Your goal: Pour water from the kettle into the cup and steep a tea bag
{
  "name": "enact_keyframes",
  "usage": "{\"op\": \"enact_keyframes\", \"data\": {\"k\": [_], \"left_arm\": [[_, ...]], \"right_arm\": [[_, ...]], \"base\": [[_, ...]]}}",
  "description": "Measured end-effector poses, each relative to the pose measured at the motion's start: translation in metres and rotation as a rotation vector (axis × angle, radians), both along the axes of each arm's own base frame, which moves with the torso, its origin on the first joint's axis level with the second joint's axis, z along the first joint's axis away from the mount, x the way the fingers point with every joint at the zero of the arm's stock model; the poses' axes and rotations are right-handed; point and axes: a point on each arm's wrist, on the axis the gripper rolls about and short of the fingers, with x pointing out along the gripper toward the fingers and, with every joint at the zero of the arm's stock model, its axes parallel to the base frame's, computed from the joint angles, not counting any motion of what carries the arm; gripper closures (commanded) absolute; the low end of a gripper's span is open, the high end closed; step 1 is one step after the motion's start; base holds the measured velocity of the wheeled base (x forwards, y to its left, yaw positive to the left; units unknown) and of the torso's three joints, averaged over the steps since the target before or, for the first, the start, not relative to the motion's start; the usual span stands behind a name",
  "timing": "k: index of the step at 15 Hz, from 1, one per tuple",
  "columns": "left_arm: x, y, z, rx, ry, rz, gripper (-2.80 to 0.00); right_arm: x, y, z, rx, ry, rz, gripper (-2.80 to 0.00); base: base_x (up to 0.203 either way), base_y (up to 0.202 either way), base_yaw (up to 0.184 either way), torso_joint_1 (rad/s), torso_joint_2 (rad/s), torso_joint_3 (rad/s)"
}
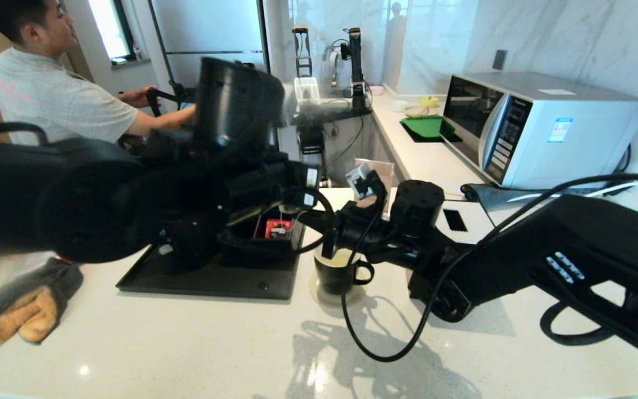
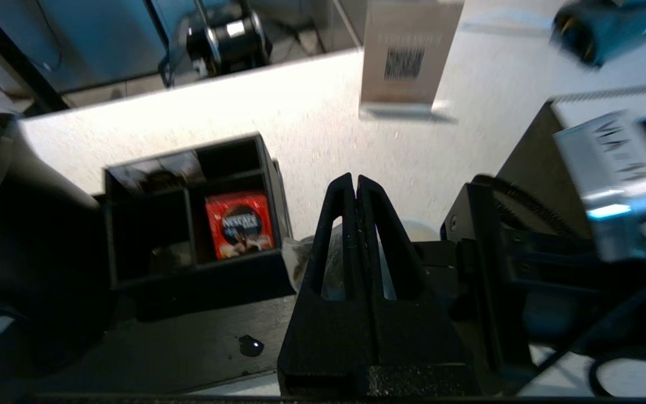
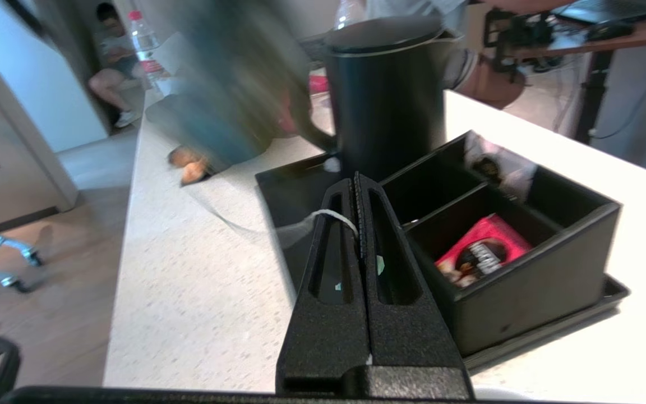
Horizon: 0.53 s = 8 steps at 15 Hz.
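The cup [image 1: 334, 275] stands on the counter just right of the tray, with pale yellowish water [image 1: 339, 259] in it. My right gripper [image 1: 327, 246] hangs over its rim, shut on the tea bag's white string [image 3: 335, 216]; the green tag [image 3: 379, 264] peeks between the fingers. The pouch itself I cannot make out. The kettle [image 3: 386, 95] stands upright on the tray to the left of the organizer box; in the head view my left arm hides it. My left gripper [image 2: 355, 182] is shut on part of the tea bag or its string, above the gap between the box and the cup.
A black tray [image 1: 208, 280] carries an organizer box [image 3: 530, 292] with a red packet [image 3: 483, 252]. A mitt [image 1: 28, 305] lies at the left, a QR card stand [image 2: 407, 56] behind the cup, a microwave [image 1: 540, 127] at the back right. A person [image 1: 47, 94] stands behind the counter.
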Motion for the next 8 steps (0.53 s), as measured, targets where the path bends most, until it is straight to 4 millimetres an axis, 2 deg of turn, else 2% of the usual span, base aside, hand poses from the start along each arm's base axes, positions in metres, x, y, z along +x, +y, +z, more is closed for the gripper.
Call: {"op": "enact_keyframes", "data": {"k": [3,8], "left_arm": [[-0.019,0.017,0.025,-0.050,-0.056,0.000,0.00],[-0.034,0.024,0.038,-0.077,-0.084,-0.016,0.00]], "right_arm": [[0.004,-0.001,0.006,0.008,-0.010,-0.012,0.00],[0.012,-0.006,0.015,0.024,-0.034,-0.035,0.00]], "base": [[0.000,0.000,0.000,0.000,0.00,0.000],[0.000,0.000,0.000,0.000,0.00,0.000]]}}
